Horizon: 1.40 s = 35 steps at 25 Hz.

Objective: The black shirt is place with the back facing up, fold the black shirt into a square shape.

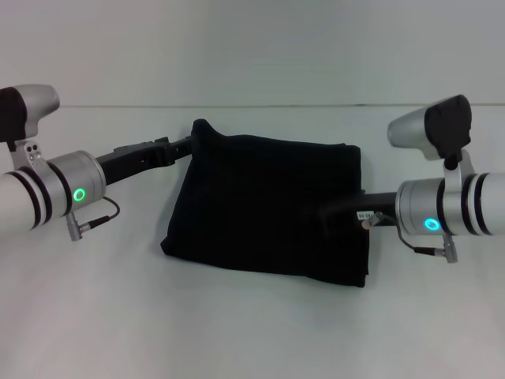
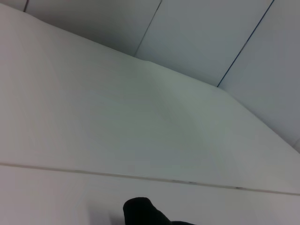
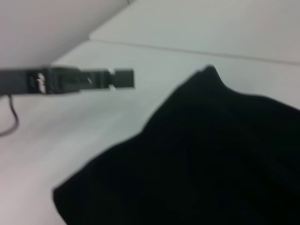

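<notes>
The black shirt (image 1: 268,205) lies folded into a rough rectangle in the middle of the white table, with no lettering showing. Its far left corner stands up in a small peak. My left gripper (image 1: 188,144) is at that far left corner, low over the table. In the right wrist view the left gripper (image 3: 124,78) shows with a gap between it and the shirt (image 3: 197,159). My right gripper (image 1: 335,212) reaches in over the shirt's right side, dark against the cloth. A bit of the shirt (image 2: 143,212) shows in the left wrist view.
The white table (image 1: 252,332) spreads out on all sides of the shirt. A pale wall (image 1: 252,47) rises behind the table's far edge. Nothing else stands on the table.
</notes>
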Each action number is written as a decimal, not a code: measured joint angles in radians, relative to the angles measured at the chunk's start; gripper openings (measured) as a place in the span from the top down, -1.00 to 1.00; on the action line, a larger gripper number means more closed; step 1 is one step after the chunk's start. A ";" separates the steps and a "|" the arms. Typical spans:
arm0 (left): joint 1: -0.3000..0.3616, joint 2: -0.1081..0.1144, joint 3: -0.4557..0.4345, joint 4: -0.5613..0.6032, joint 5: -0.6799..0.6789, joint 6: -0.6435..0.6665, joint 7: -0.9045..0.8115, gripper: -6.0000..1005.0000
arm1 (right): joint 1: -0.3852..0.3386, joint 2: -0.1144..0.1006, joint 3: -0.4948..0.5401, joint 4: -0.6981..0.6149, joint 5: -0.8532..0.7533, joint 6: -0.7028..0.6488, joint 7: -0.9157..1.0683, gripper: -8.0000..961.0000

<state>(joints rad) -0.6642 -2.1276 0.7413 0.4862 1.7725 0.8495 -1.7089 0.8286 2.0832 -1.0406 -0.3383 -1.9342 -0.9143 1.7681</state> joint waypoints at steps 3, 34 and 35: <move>0.000 -0.003 0.000 0.000 -0.001 0.000 0.000 -0.32 | -0.002 0.003 -0.022 0.005 0.000 0.025 -0.002 0.76; -0.172 -0.007 0.013 -0.181 0.011 -0.286 -0.116 -0.34 | -0.091 -0.053 0.166 -0.255 0.004 -0.185 0.064 -0.36; -0.174 -0.008 0.015 -0.185 0.011 -0.290 -0.116 -0.34 | -0.091 -0.053 0.166 -0.255 0.004 -0.180 0.064 -0.37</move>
<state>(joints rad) -0.8384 -2.1355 0.7566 0.3015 1.7836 0.5599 -1.8248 0.7376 2.0304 -0.8742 -0.5930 -1.9302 -1.0944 1.8316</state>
